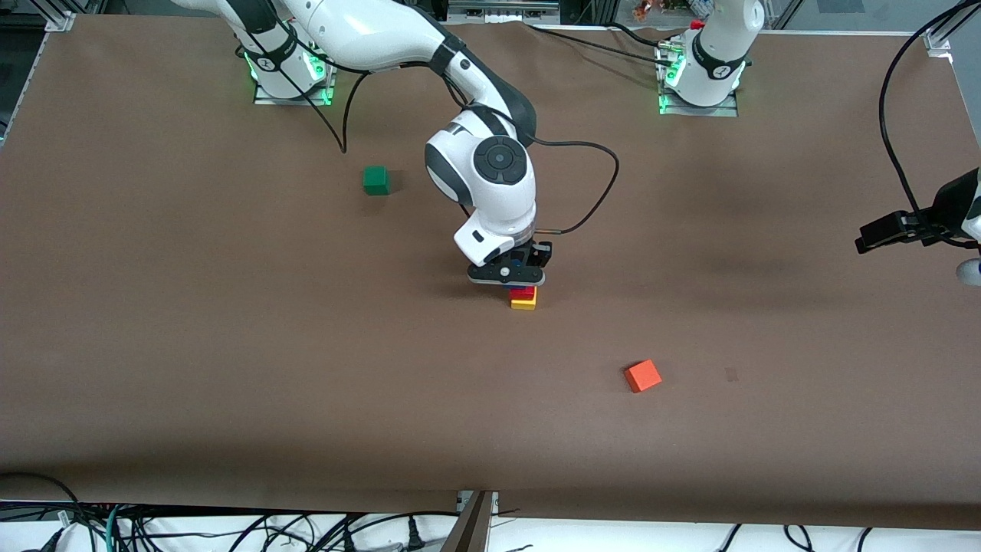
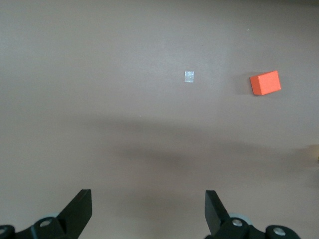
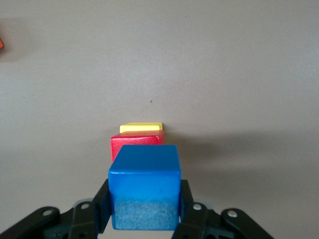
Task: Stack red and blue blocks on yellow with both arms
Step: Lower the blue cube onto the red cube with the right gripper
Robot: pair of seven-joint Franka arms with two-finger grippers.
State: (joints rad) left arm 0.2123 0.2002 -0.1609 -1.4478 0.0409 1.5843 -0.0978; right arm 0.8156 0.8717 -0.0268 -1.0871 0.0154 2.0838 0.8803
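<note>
The yellow block (image 1: 523, 303) sits mid-table with the red block (image 1: 523, 292) stacked on it. In the right wrist view the yellow block (image 3: 141, 128) and the red block (image 3: 137, 140) show just past the blue block (image 3: 144, 169). My right gripper (image 1: 515, 277) (image 3: 144, 199) is shut on the blue block, holding it by two opposite sides directly over the red one. I cannot tell whether blue touches red. My left gripper (image 1: 870, 239) (image 2: 148, 199) waits open and holds nothing, above the table at the left arm's end.
An orange cube (image 1: 642, 376) (image 2: 265, 82) lies nearer the front camera than the stack, toward the left arm's end. A green cube (image 1: 375, 180) sits farther from the camera, toward the right arm's end. A black cable (image 1: 598, 184) loops beside the right wrist.
</note>
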